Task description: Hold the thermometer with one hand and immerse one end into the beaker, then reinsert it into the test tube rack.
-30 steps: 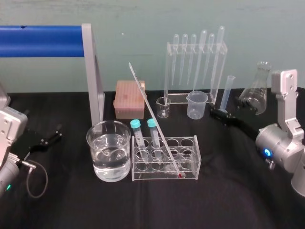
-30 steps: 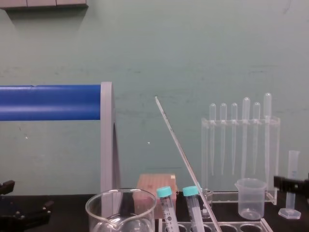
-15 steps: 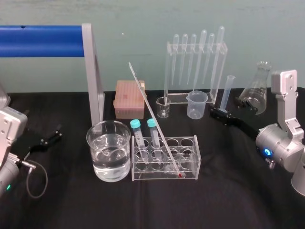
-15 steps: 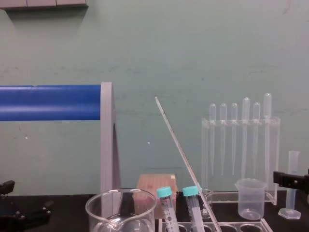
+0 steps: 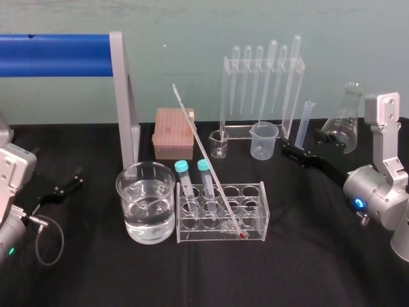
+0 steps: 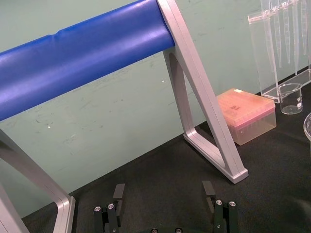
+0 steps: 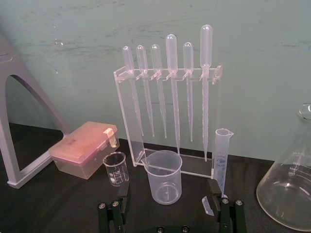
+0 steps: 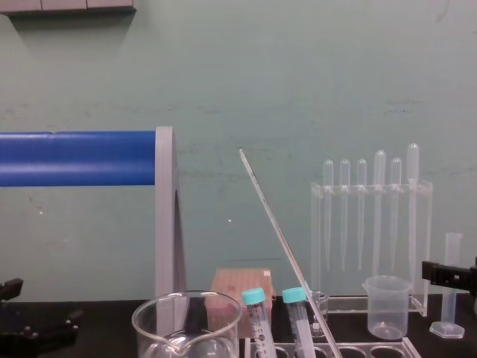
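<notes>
The thermometer leans in the test tube rack, red bulb down near the rack's front right and top tilted to the back left. Two teal-capped tubes stand in the rack's left holes. The beaker, partly filled with clear liquid, sits just left of the rack. My right gripper rests open to the right, behind the rack, and holds nothing; a small plastic beaker stands ahead of it. My left gripper is parked open at the far left.
At the back stand a pipette stand, a small glass beaker, a graduated cylinder, a conical flask and a pink tip box. A blue bar on a grey leg rises behind the beaker.
My right gripper has barely moved beside the graduated cylinder. Everything else has stayed still.
</notes>
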